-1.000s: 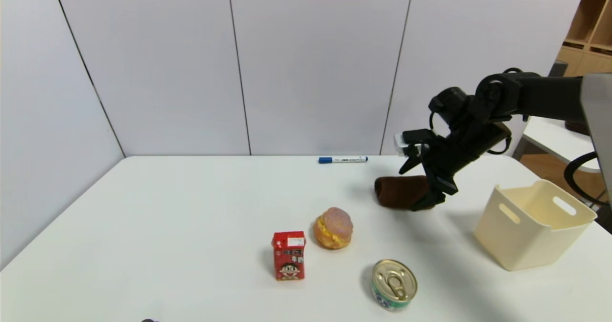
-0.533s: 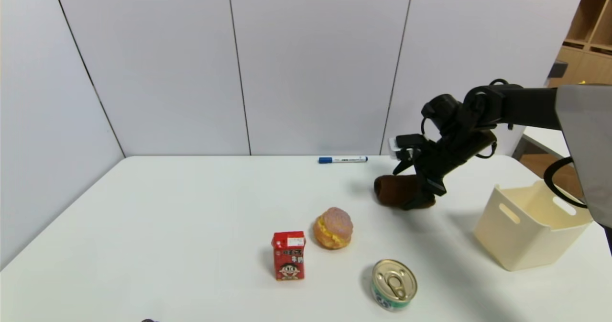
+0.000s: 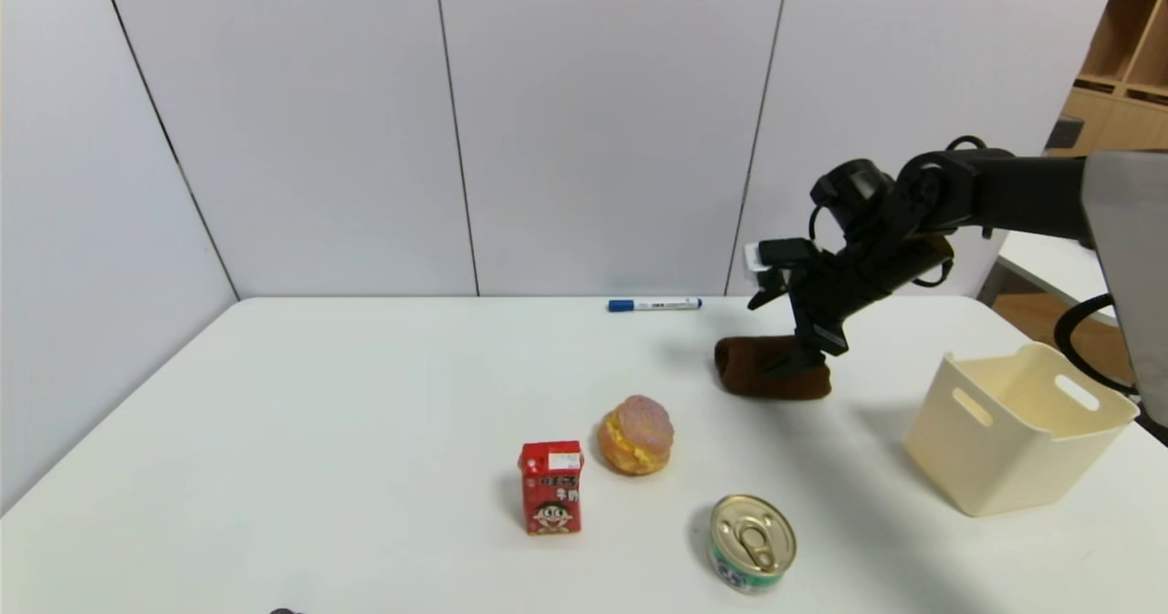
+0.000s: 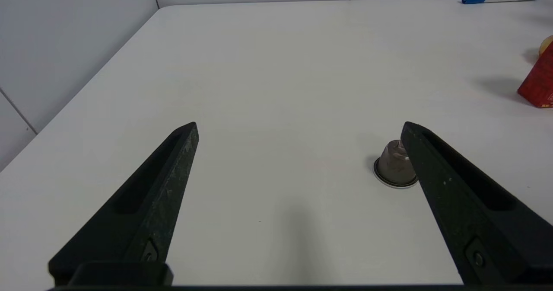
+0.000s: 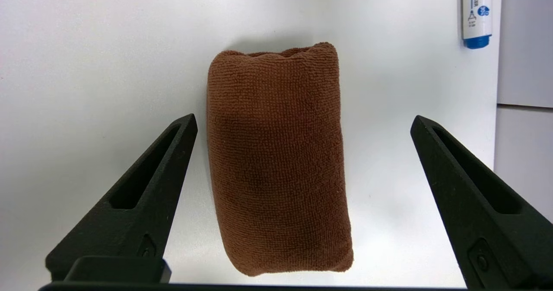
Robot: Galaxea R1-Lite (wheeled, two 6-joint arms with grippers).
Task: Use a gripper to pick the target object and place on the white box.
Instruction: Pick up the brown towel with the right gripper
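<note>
The left claw [image 4: 298, 126] stood wide over bare surface [image 3: 365, 395] at the near left. Far right of centre, the right claw [image 5: 302, 122] hung wide astride the brown towel roll [image 3: 771, 379], untouched, left of the white box [image 3: 1017, 431]. The pen [image 5: 475, 12] read "MARKER".

Bulky black jointed arm [image 3: 958, 199], looped black cables, tapered black two-fingered tool [image 5: 302, 126].

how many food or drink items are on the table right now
3: the red carton furthest left of the three, the cream bun just behind it, and the tin can toward the white box.
</note>
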